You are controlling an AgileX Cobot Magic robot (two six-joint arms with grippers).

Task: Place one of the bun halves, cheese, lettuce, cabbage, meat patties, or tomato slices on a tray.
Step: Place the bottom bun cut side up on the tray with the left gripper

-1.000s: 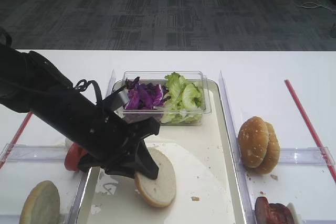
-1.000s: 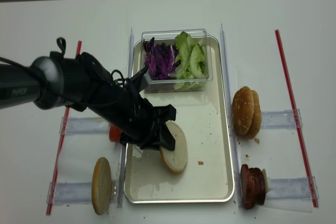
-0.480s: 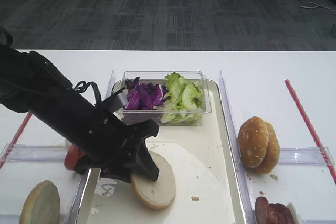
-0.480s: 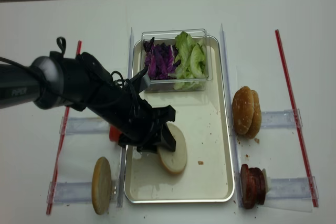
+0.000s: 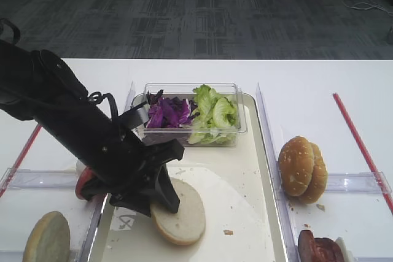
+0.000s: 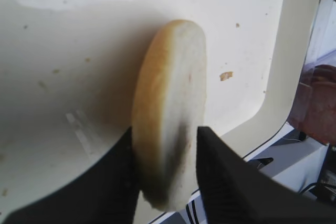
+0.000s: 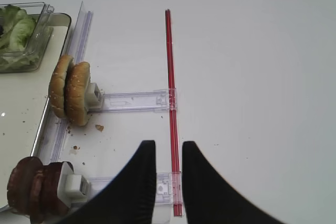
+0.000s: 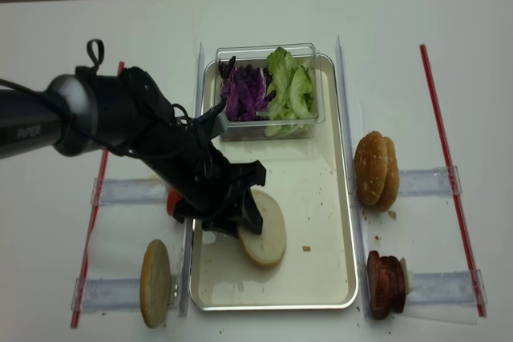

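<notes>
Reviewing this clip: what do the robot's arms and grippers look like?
The left arm is matte black and tubular, with small pale lettering on its casing and black cable loops along it. Both the left gripper and the right gripper have smooth, tapered black fingers.

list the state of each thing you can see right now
bun half: tilted up on its edge on the tray, between the left claw's tips
tray: holds the bun half and the salad box
salad box: open, holds cabbage and lettuce
left claw: tips on either side of the bun half
right claw: empty, above the table
sesame buns: standing on edge
</notes>
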